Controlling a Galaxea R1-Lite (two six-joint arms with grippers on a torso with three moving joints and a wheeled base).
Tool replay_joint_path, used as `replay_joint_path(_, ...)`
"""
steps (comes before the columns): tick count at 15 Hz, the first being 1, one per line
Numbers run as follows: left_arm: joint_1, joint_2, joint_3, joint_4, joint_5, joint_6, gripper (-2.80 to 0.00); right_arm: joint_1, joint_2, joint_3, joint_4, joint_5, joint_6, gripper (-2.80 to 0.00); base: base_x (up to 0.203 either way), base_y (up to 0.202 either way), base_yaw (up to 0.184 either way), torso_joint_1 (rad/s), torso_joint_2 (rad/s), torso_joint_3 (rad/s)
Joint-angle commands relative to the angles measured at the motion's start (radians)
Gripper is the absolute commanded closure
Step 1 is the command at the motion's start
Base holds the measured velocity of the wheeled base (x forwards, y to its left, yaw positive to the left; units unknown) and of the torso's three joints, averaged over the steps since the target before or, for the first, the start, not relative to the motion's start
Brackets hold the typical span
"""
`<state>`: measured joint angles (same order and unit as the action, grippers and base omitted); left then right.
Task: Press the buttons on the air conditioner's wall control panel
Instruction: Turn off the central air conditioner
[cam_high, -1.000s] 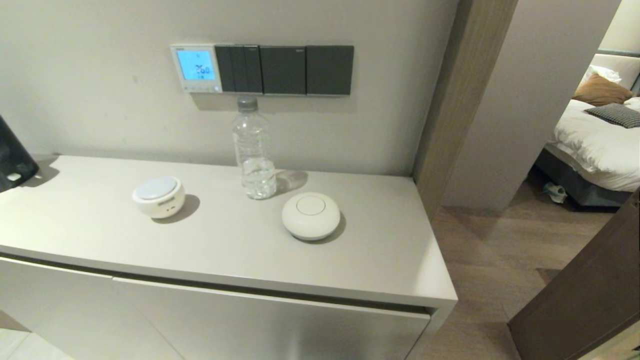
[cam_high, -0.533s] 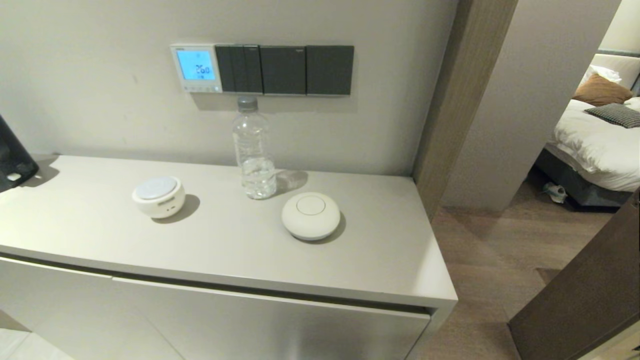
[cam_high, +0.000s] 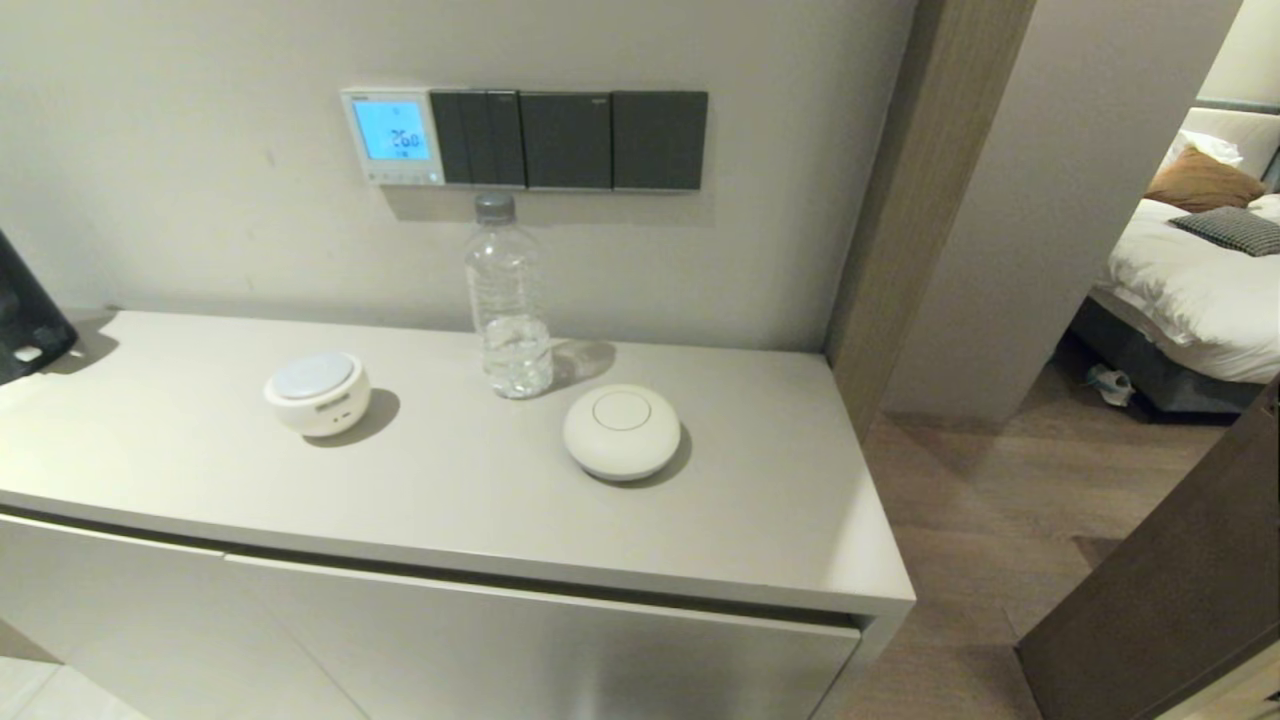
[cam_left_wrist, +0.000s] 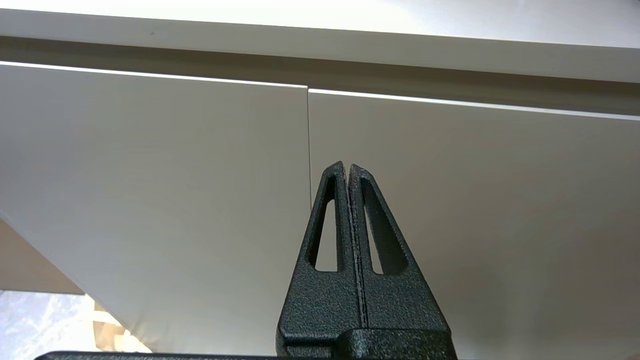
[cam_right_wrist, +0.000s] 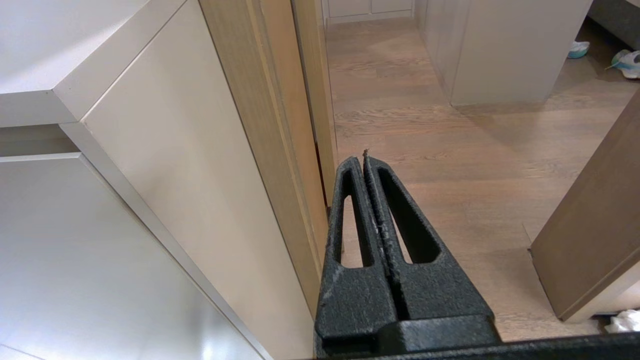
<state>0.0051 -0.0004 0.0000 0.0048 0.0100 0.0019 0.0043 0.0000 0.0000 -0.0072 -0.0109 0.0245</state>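
The white wall control panel (cam_high: 392, 135) hangs on the wall above the cabinet, its screen lit light blue with digits. Its row of tiny pale buttons (cam_high: 402, 178) runs along its bottom edge. Neither gripper shows in the head view. My left gripper (cam_left_wrist: 347, 166) is shut and empty, low in front of the cabinet doors (cam_left_wrist: 200, 165). My right gripper (cam_right_wrist: 364, 159) is shut and empty, low beside the cabinet's right end, over the wooden floor.
Three dark grey switch plates (cam_high: 568, 140) sit right of the panel. On the cabinet top (cam_high: 760, 520) stand a clear water bottle (cam_high: 507, 300) just below the switches, a white round device (cam_high: 317, 391) and a white domed disc (cam_high: 621, 431). A black object (cam_high: 25, 310) is at far left.
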Motion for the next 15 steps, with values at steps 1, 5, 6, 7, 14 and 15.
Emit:
replay_joint_path(1, -0.001, 0.002, 0.0, 0.0, 0.001, 0.0, 0.0, 0.0, 0.0, 0.003, 0.0, 0.0, 0.0, 0.0, 0.0, 0.0, 0.0, 0.0, 0.0, 0.0)
replay_joint_path(5, -0.001, 0.002, 0.0, 0.0, 0.001, -0.002, 0.0, 0.0, 0.0, 0.003, 0.0, 0.0, 0.0, 0.0, 0.0, 0.0, 0.0, 0.0, 0.0, 0.0)
replay_joint_path(6, 0.001, 0.002, 0.0, 0.0, 0.001, -0.002, 0.0, 0.0, 0.0, 0.003, 0.0, 0.0, 0.0, 0.0, 0.0, 0.0, 0.0, 0.0, 0.0, 0.0)
replay_joint_path(7, -0.001, 0.0, 0.0, -0.002, 0.001, -0.003, 0.0, 0.0, 0.0, 0.003, 0.0, 0.0, 0.0, 0.0, 0.0, 0.0, 0.0, 0.0, 0.0, 0.0)
replay_joint_path(14, -0.001, 0.0, 0.0, -0.002, -0.001, -0.002, 0.0, 0.0, 0.0, 0.003, 0.0, 0.0, 0.0, 0.0, 0.0, 0.0, 0.0, 0.0, 0.0, 0.0)
replay_joint_path(15, -0.001, 0.0, 0.0, -0.002, -0.004, 0.001, 0.0, 0.0, 0.0, 0.003, 0.0, 0.0, 0.0, 0.0, 0.0, 0.0, 0.0, 0.0, 0.0, 0.0)
